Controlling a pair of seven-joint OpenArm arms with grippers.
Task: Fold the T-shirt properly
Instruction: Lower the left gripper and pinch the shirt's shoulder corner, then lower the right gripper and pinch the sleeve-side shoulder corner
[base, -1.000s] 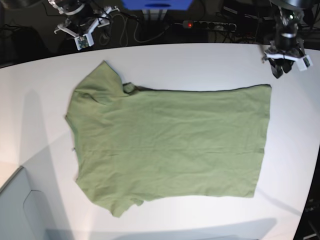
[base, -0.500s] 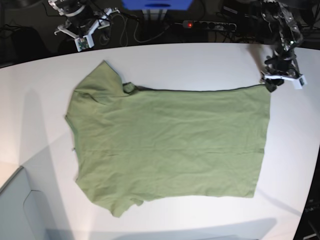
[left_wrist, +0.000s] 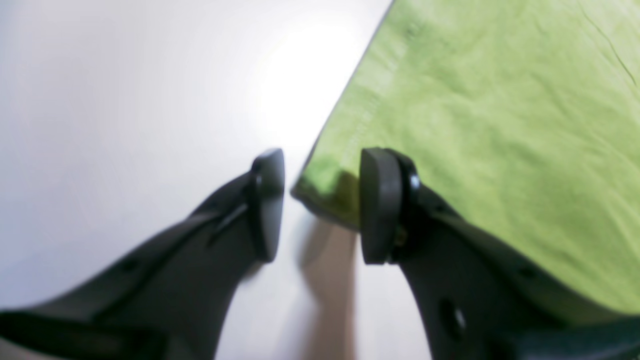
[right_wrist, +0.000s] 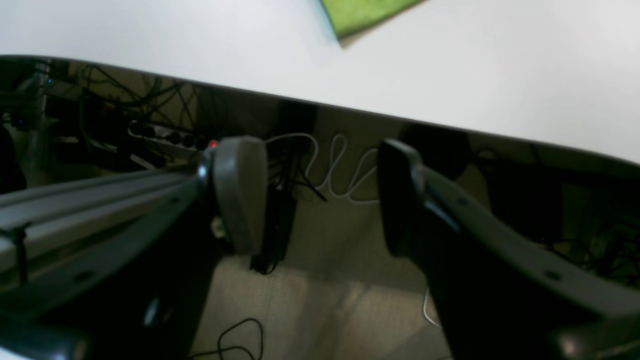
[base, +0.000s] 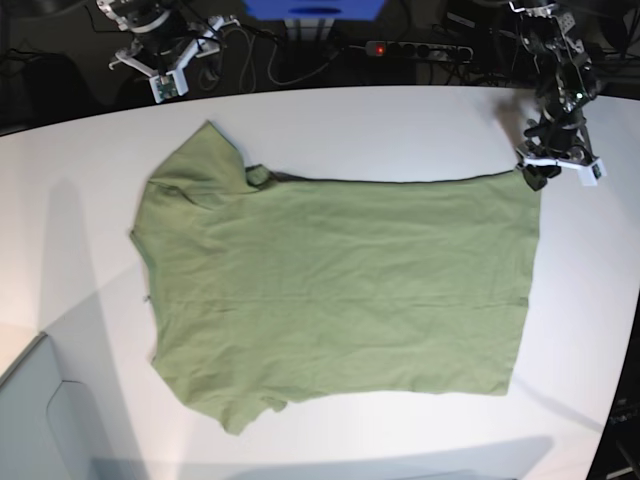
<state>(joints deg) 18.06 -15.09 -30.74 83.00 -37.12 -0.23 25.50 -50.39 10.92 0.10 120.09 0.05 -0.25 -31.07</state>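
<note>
The olive-green T-shirt (base: 340, 290) lies spread flat on the white table (base: 400, 120), sleeves to the left and hem to the right. My left gripper (base: 537, 178) is down at the hem's far right corner. In the left wrist view it (left_wrist: 322, 200) is open, and its fingers (left_wrist: 267, 200) straddle that corner of the T-shirt (left_wrist: 490, 125) without pinching it. My right gripper (base: 163, 80) hangs beyond the table's far left edge, well away from the cloth. In the right wrist view it (right_wrist: 320, 195) is open and empty over the floor, with a tip of the T-shirt (right_wrist: 365, 15) showing at the top.
Behind the table's far edge are a power strip (base: 418, 50), tangled cables (base: 260, 50) and a blue box (base: 315, 10). A grey surface (base: 30, 420) sits at the near left corner. The table's right edge runs close to the left gripper.
My left gripper has come down and inward from above the table's far right edge to the T-shirt's hem corner. The right arm and the cloth have not moved.
</note>
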